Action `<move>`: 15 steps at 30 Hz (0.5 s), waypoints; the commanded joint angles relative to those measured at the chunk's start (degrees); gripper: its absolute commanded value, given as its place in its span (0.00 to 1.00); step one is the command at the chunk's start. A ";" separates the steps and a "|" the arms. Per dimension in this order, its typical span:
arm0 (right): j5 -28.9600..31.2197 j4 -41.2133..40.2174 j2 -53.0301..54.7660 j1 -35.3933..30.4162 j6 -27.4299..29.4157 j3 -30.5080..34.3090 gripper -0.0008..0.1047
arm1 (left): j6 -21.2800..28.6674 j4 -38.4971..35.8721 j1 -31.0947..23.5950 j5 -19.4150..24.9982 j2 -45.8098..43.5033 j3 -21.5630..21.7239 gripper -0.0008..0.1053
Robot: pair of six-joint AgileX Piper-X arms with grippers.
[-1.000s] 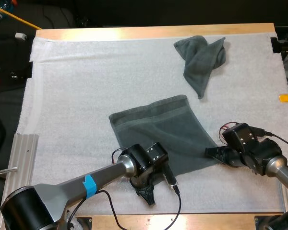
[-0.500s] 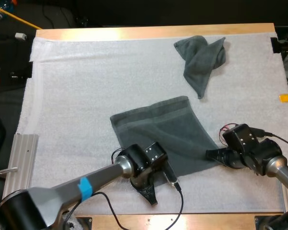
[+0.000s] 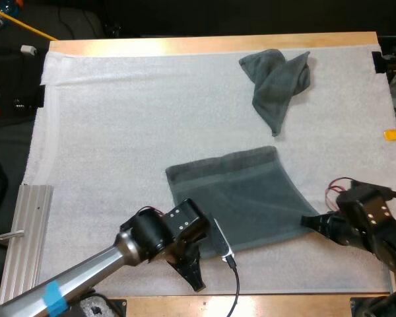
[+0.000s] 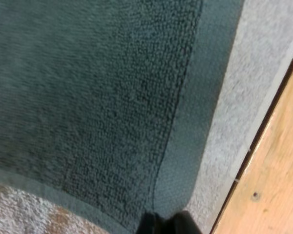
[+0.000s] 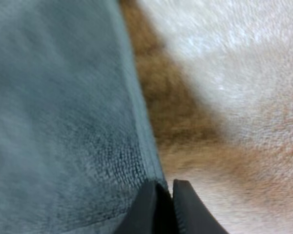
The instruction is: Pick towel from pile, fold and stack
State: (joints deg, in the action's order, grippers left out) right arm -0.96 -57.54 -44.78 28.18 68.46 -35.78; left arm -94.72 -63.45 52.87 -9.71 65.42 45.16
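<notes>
Spread towel (image 3: 237, 191) is lifted off the mat (image 3: 119, 132) at its near edge, stretching away from both hands. Left hand (image 3: 195, 281) is pinched closed on its near-left corner, and right hand (image 3: 311, 221) on its near-right corner.

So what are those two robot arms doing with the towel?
They are holding the flat towel, with its near edge lifted above the white mat. The left jaws are shut on its near left corner, and the right jaws are shut on its near right corner. It is not folded yet. The crumpled towel lies at the far side of the mat, untouched.
</notes>
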 commanded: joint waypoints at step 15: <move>-4.40 21.23 -14.05 0.04 -18.16 -1.27 0.01 | 2.19 10.43 -15.28 -4.25 4.70 0.07 0.01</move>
State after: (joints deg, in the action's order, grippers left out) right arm -4.91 -37.06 -59.53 28.18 50.67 -36.71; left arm -92.82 -53.32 37.23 -13.31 70.38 45.16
